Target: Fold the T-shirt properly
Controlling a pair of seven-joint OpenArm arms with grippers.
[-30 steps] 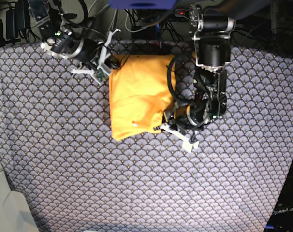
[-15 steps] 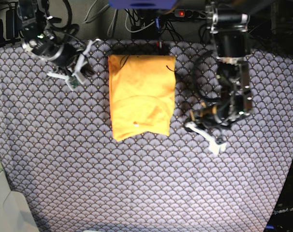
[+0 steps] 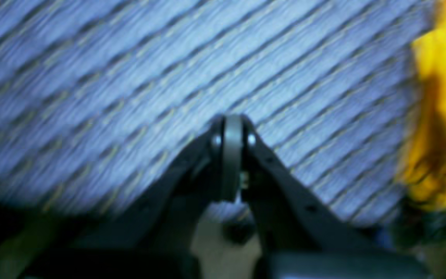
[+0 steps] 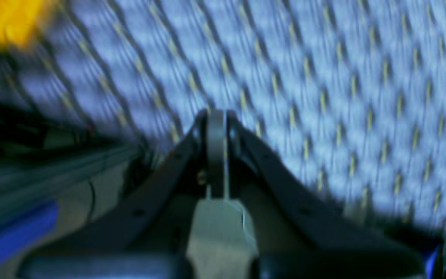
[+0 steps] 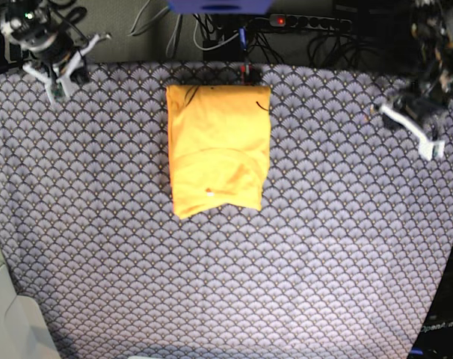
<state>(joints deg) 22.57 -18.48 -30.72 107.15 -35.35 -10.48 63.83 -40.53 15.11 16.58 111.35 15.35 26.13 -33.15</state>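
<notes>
Looking at my yellow-orange cotton T-shirt (image 5: 217, 153) lying folded on the blue-grey scallop-patterned cloth (image 5: 226, 284).
I am keeping the left gripper (image 5: 434, 152) and right gripper (image 5: 56, 91) clenched on nothing, far off it.

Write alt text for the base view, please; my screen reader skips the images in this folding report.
A yellow-orange T-shirt, folded into a neat rectangle, lies alone on a blue-grey scallop-patterned cloth. The right pincer sits at the far left corner and the left pincer at the right edge, both shut and clear of the shirt.
</notes>
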